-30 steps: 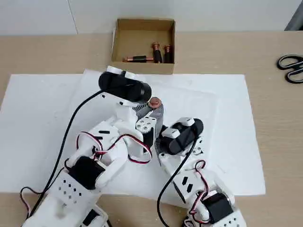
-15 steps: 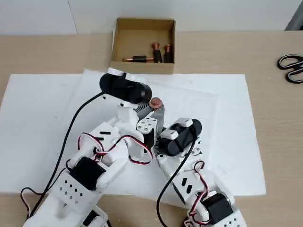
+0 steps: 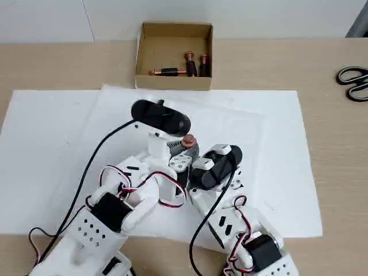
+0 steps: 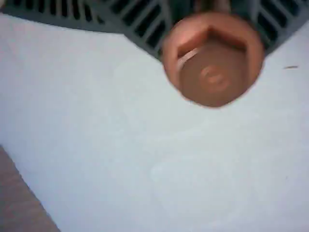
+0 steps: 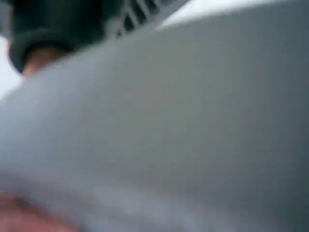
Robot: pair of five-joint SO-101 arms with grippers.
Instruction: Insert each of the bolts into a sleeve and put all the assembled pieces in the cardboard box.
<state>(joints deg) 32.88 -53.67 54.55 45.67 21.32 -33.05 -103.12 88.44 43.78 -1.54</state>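
Where the two arms meet over the white paper on the table, the left end effector is clamped on a bolt, with its dark ribbed fingers close behind the head. The bolt is copper-coloured, with a six-sided head and a round face. That face carries a small mark at its centre, too blurred to read. In the high view the head points upward, between the two black wrist cameras.

The right end effector sits just beside it, tucked under its own camera, and whether it is apart or together cannot be told.

Beyond the paper's far edge stands the open cardboard box. Three assembled pieces, copper bolts in black sleeves, lie in its near half. One lies crosswise and two point toward the far wall. Black-handled scissors rest at the table's right edge.
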